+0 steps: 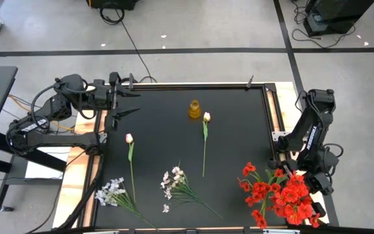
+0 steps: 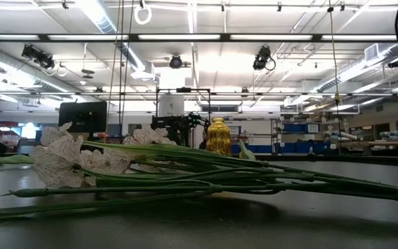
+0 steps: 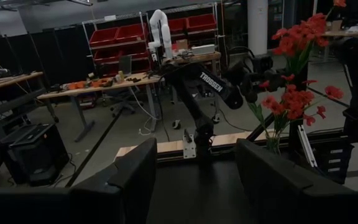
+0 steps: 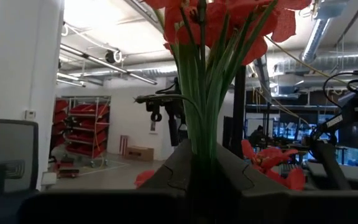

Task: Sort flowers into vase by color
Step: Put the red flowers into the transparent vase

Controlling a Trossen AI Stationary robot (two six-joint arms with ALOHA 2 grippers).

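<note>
The red flowers [image 1: 284,195] sit well to the right of the yellow vase [image 1: 194,108], stems pinched in the right pincer [image 4: 197,168], probably for putting with the other red ones. White sprays [image 1: 174,182] lie nearer; the left pincer [image 1: 123,103] waits left, released.

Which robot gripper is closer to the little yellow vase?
Left. The left gripper hovers at the table's far left edge, fairly near the yellow vase. The right gripper is farther, at the near right corner, clamping the red flowers.
</note>
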